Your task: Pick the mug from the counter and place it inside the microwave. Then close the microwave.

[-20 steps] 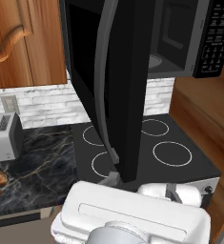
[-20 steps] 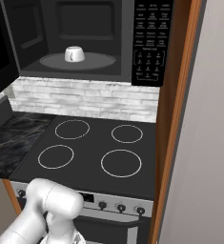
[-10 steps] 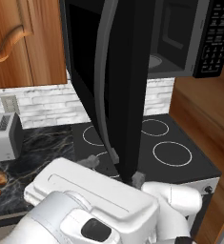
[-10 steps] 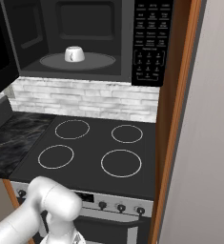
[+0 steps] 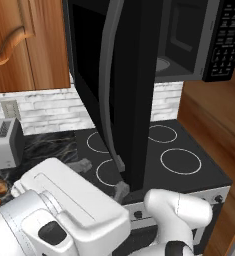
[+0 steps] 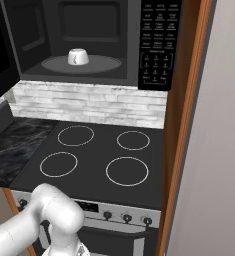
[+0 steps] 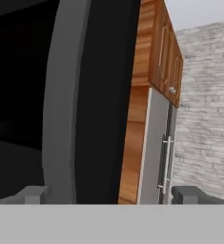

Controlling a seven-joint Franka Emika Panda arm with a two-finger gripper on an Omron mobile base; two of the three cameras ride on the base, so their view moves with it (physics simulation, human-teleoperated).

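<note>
Hand view: claw [image 7: 111, 194] spread, grasping nothing, with the microwave door's [image 7: 89, 95] long upright grey handle [image 7: 61, 105] just ahead (offset toward one fingertip). Mug [image 6: 78, 56] sits inside the microwave [image 6: 89, 45], on its turntable. Door stands wide; closing not yet done.

The microwave [image 6: 89, 42] stands open, and the mug [image 6: 78, 57] sits upside down on the round plate inside it — left of centre. The keypad [image 6: 159, 45] runs down the microwave's right side. Below lies the black stovetop [image 6: 96, 157] with four white rings; the marble worktop [image 6: 9, 150] adjoins it at left.
</note>
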